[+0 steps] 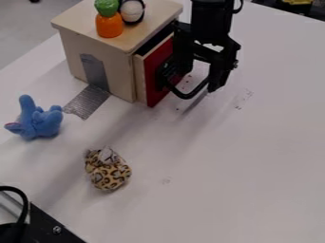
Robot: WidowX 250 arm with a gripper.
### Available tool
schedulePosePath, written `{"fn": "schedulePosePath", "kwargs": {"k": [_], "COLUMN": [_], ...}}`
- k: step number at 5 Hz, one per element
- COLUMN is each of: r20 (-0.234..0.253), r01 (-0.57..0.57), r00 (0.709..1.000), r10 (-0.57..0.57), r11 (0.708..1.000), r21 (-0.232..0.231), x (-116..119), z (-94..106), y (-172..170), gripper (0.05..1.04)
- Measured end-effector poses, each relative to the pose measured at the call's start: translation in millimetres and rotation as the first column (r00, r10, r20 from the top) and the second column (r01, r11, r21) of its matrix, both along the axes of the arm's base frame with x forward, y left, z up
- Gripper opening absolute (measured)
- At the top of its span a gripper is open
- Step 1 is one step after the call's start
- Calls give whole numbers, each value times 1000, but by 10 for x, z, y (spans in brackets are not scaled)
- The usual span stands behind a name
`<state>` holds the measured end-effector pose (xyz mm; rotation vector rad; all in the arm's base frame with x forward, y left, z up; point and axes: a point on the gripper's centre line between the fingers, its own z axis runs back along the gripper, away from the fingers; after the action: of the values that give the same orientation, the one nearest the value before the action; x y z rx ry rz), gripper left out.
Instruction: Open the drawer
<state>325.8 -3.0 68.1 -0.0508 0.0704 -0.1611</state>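
Fixed camera looks down at slant on my table [254, 190], facing my arm [211, 19], close enough that top edge crops box [122, 71]; height hard to judge.

A matte-black robot arm [211, 18] with a rounded, column-like section and a thin, looped black cable [239, 6] ends in a black hand [193, 79] of angular, bracket-like parts.
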Motion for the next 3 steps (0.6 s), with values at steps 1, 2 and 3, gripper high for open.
{"fn": "schedulePosePath", "kwargs": {"k": [1,2,3], "r20": [20,16,31], "r01": [-79,-121,-147], "r00": [997,993,989], "r10": [79,121,145], "r11": [997,992,987], "r21": [5,33,67], "x": [73,142,243], "z": [-126,-319,-427], "y": [54,106,109], "gripper": [1000,1000,971]}}
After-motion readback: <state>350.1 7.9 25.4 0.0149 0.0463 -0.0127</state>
